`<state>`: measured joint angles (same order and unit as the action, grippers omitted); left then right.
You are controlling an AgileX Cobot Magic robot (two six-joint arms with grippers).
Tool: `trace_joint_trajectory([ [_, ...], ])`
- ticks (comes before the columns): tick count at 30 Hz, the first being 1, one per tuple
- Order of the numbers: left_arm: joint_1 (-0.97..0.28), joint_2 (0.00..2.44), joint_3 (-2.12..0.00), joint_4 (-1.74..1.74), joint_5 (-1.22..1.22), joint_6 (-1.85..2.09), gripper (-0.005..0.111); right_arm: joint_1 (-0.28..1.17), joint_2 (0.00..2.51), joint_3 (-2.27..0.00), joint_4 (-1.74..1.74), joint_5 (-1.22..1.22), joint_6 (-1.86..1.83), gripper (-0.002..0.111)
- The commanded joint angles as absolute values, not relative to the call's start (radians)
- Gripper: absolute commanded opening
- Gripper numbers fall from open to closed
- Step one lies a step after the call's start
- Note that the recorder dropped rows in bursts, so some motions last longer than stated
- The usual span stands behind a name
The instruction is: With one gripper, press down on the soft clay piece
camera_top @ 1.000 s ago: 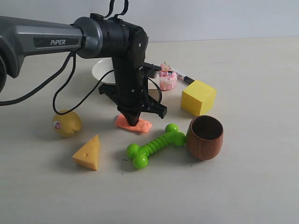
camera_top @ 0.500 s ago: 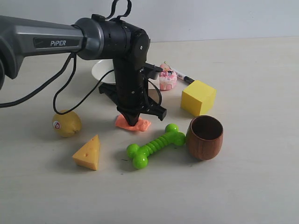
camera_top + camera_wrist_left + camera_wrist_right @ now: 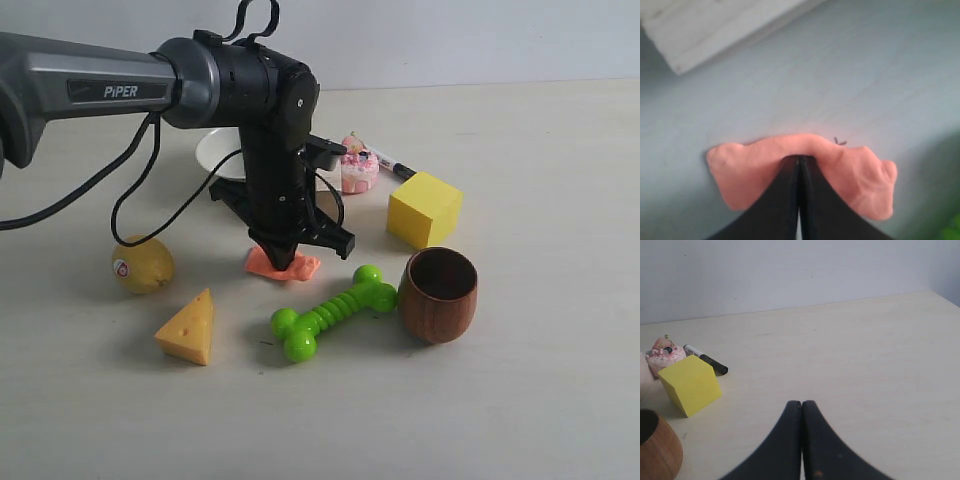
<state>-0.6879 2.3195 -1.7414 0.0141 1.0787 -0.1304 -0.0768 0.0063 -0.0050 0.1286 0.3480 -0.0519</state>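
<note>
Clay: soft clay piece (image 3: 304,268), salmon-orange, matte, a flat irregular slab lying on the worktop (image 3: 520,400) just left of frame centre.
Surface: lumpy, its edge bulging around the tip.
Presser: left end effector (image 3: 281,262), black, fingers together, pointing down, tip touching the clay.

Looks like a robot lab: bare counter (image 3: 540,400), blank wall (image 3: 450,40), PiPER arm (image 3: 80,90), toy cheese (image 3: 188,328), bone (image 3: 333,312), cube (image 3: 425,208) as props.

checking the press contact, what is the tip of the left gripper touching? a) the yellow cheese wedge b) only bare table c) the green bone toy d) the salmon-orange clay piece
D: in the left wrist view the left gripper, its jaws shut together, has its tip on the soft clay piece, which bulges up around it.
</note>
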Motion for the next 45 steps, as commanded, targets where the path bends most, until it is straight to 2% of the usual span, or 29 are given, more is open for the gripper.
trace_joint_trajectory([
  [1, -0.680, 2.298, -1.721, 0.097, 1.153, -0.137, 0.000, -0.081, 0.000, 0.000, 0.129, 0.343, -0.051, 0.000],
  [12, -0.680, 2.280, -1.721, 0.099, 1.102, -0.137, 0.001, -0.081, 0.000, 0.000, 0.129, 0.343, -0.051, 0.000],
  [15, -0.680, 2.280, -1.721, 0.091, 1.075, -0.137, 0.010, -0.081, 0.000, 0.000, 0.129, 0.343, -0.051, 0.000],
  [19, -0.680, 2.280, -1.721, 0.091, 1.041, -0.135, 0.031, -0.081, 0.000, 0.000, 0.129, 0.343, -0.051, 0.000],
  [25, -0.680, 2.280, -1.721, 0.074, 1.041, -0.137, 0.045, -0.081, 0.000, 0.000, 0.129, 0.343, -0.051, 0.000],
  [35, -0.680, 2.280, -1.721, 0.075, 1.060, -0.137, 0.043, -0.081, 0.000, 0.000, 0.129, 0.343, -0.051, 0.000],
  [40, -0.680, 2.280, -1.721, 0.080, 1.060, -0.137, 0.025, -0.081, 0.000, 0.000, 0.129, 0.343, -0.051, 0.000],
  [45, -0.680, 2.280, -1.721, 0.130, 1.063, -0.161, 0.024, -0.081, 0.000, 0.000, 0.129, 0.343, -0.051, 0.000],
])
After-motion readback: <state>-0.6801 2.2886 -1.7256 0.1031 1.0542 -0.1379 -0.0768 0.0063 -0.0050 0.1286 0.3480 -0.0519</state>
